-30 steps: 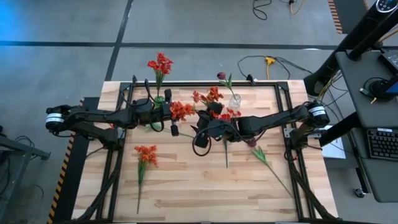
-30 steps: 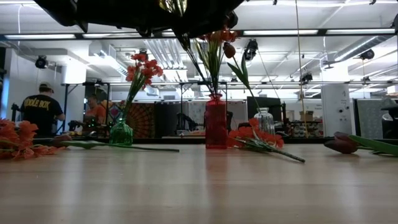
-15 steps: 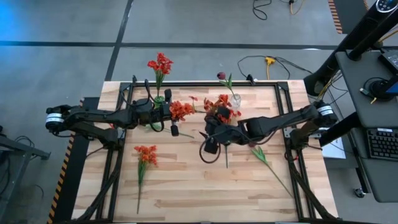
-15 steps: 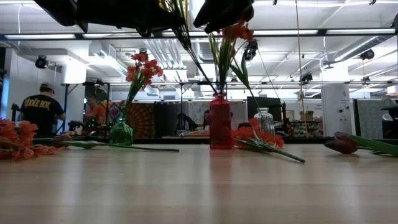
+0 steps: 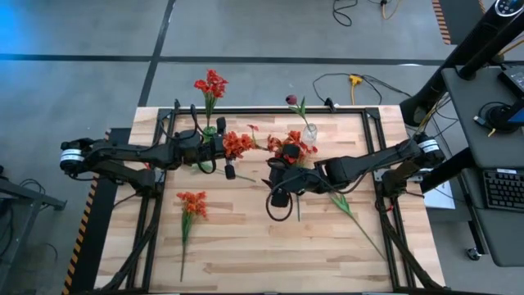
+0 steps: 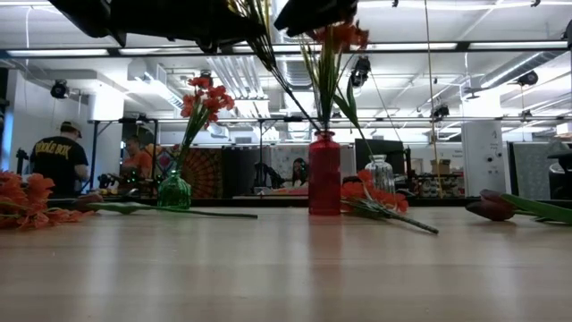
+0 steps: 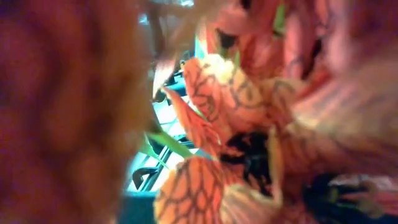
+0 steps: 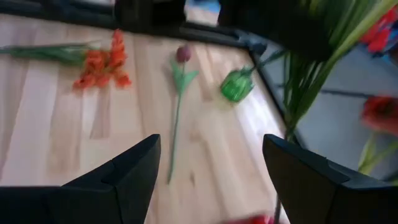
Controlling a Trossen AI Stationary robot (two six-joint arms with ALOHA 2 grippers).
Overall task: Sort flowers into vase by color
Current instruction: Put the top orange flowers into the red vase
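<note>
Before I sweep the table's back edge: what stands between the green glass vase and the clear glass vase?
The low view shows a red glass vase holding orange-red flowers between the green glass vase and the clear glass vase.

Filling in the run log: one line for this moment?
left gripper: shut on orange flower | right gripper: open, by red vase
</note>
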